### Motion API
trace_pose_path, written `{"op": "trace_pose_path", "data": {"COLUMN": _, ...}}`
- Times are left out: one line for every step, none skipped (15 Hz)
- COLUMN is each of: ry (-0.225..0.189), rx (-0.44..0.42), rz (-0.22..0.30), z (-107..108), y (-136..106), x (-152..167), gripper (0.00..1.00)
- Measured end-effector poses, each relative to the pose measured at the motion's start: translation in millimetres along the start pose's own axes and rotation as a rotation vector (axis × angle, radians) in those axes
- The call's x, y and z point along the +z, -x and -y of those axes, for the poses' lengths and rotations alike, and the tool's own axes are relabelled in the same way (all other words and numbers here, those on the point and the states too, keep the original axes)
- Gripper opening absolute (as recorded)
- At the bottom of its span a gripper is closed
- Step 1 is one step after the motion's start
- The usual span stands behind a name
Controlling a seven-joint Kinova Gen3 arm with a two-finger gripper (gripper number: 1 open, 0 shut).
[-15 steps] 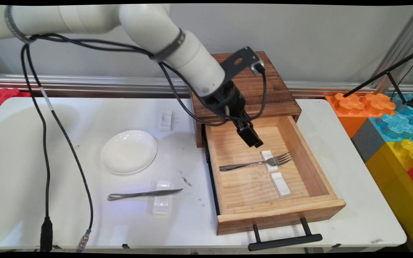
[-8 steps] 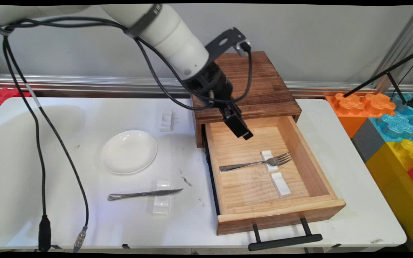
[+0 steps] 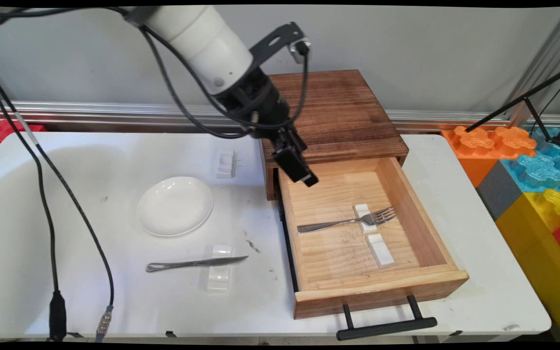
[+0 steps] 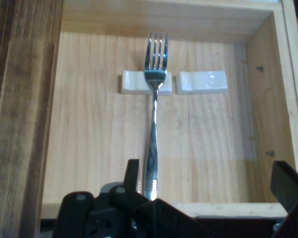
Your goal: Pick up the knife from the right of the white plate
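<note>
Steel fork point(image 3: 348, 221) on rest — below the open, empty hand point(image 3: 300, 173).

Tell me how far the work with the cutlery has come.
Looks done: the fork lies in the open drawer, across a white rest. In hand: nothing; the gripper hangs open and empty over the drawer's back left. Left, perhaps: the knife lies out on the table.

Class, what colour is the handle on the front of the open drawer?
Black: the handle is a black bar on the light wooden drawer, clearest in the main view.
</note>
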Motion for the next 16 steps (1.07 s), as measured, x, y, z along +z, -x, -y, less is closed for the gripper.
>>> {"op": "trace_pose_path", "data": {"ry": 0.005, "rx": 0.005, "rz": 0.005, "z": -1, "y": 5, "x": -5, "gripper": 1.00}}
{"op": "trace_pose_path", "data": {"ry": 0.011, "rx": 0.007, "rz": 0.010, "z": -1, "y": 10, "x": -9, "gripper": 1.00}}
{"op": "trace_pose_path", "data": {"ry": 0.017, "rx": 0.008, "rz": 0.015, "z": -2, "y": 15, "x": -13, "gripper": 1.00}}
{"op": "trace_pose_path", "data": {"ry": 0.024, "rx": 0.007, "rz": 0.018, "z": -4, "y": 21, "x": -17, "gripper": 1.00}}
{"op": "trace_pose_path", "data": {"ry": 0.030, "rx": 0.006, "rz": 0.021, "z": -5, "y": 26, "x": -20, "gripper": 1.00}}
{"op": "trace_pose_path", "data": {"ry": 0.033, "rx": 0.004, "rz": 0.023, "z": -6, "y": 30, "x": -22, "gripper": 1.00}}
{"op": "trace_pose_path", "data": {"ry": 0.037, "rx": 0.000, "rz": 0.026, "z": -8, "y": 36, "x": -25, "gripper": 1.00}}
{"op": "trace_pose_path", "data": {"ry": 0.040, "rx": -0.008, "rz": 0.027, "z": -10, "y": 43, "x": -29, "gripper": 1.00}}
{"op": "trace_pose_path", "data": {"ry": 0.044, "rx": -0.017, "rz": 0.031, "z": -13, "y": 51, "x": -32, "gripper": 1.00}}
{"op": "trace_pose_path", "data": {"ry": 0.046, "rx": -0.024, "rz": 0.035, "z": -15, "y": 58, "x": -35, "gripper": 1.00}}
{"op": "trace_pose_path", "data": {"ry": 0.048, "rx": -0.028, "rz": 0.039, "z": -17, "y": 63, "x": -37, "gripper": 1.00}}
{"op": "trace_pose_path", "data": {"ry": 0.050, "rx": -0.033, "rz": 0.044, "z": -18, "y": 71, "x": -39, "gripper": 1.00}}
{"op": "trace_pose_path", "data": {"ry": 0.050, "rx": -0.036, "rz": 0.052, "z": -20, "y": 81, "x": -42, "gripper": 1.00}}
{"op": "trace_pose_path", "data": {"ry": 0.049, "rx": -0.037, "rz": 0.060, "z": -21, "y": 90, "x": -44, "gripper": 1.00}}
{"op": "trace_pose_path", "data": {"ry": 0.049, "rx": -0.036, "rz": 0.068, "z": -22, "y": 98, "x": -46, "gripper": 1.00}}
{"op": "trace_pose_path", "data": {"ry": 0.048, "rx": -0.032, "rz": 0.077, "z": -23, "y": 108, "x": -47, "gripper": 1.00}}
